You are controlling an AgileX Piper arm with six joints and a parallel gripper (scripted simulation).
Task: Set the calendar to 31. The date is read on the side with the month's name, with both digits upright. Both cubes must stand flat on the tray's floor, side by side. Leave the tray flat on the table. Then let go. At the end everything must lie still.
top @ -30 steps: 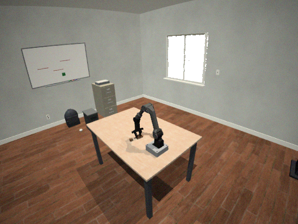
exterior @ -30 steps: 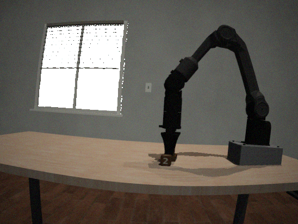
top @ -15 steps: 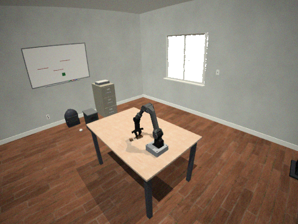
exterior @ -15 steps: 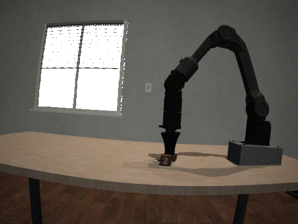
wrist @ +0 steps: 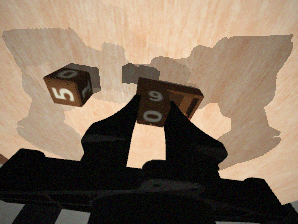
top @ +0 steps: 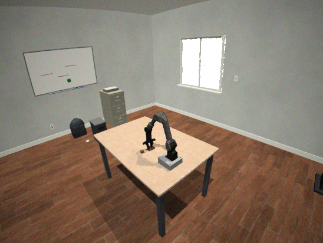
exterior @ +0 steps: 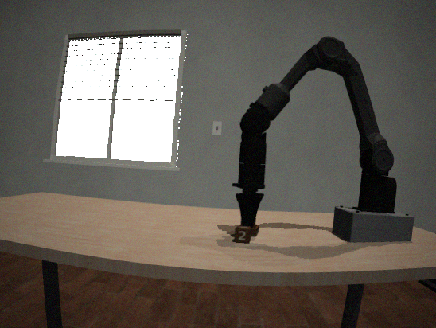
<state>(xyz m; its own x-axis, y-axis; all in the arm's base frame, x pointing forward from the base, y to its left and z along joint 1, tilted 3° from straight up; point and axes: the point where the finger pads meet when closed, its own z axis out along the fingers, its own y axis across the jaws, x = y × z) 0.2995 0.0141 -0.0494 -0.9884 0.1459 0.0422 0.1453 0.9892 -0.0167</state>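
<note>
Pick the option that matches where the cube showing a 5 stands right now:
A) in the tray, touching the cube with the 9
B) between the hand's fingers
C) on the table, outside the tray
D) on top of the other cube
C: the wrist view shows the cube with the 5 on the bare wood, apart from the tray and the other cube.
</note>
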